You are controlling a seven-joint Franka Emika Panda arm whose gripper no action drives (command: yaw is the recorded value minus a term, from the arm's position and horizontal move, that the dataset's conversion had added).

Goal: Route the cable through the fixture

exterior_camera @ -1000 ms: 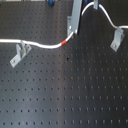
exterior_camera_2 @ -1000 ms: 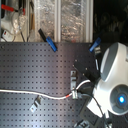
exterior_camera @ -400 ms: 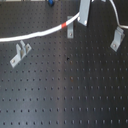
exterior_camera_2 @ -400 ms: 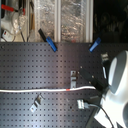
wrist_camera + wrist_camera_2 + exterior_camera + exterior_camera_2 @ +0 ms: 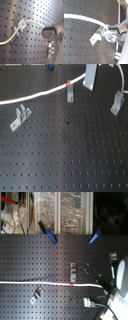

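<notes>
Judging from the layout, mid-route, with at least one bracket not yet threaded. Pinched in the hand (image 5: 91, 79), with the fingers pressed onto the cable (image 5: 37, 95) in both wrist views, where the cord curves into the grip (image 5: 45, 30). To do this step well: hold the pinch firm, draw the cord taut but not hard, and carry it low over the surface (image 5: 65, 159) so that it drops into the slot of the middle bracket (image 5: 70, 95) rather than riding over its top. Watch the red-orange band (image 5: 67, 85), sitting right at that bracket in the first exterior view; cannot tell whether already seated or merely lying across it. Avoid a sideways jerk, likely to flick the slack out of place. As for lie and heading: stretched long across the surface, entering at the first exterior view's left edge and rising gently toward the hand at the first exterior view's upper right, then arcing on toward the right bracket (image 5: 117, 103). Passing above the left bracket (image 5: 20, 118) and apart from it. In the second exterior view, nearly level from that picture's left edge toward the arm, long axis running side to side.
</notes>
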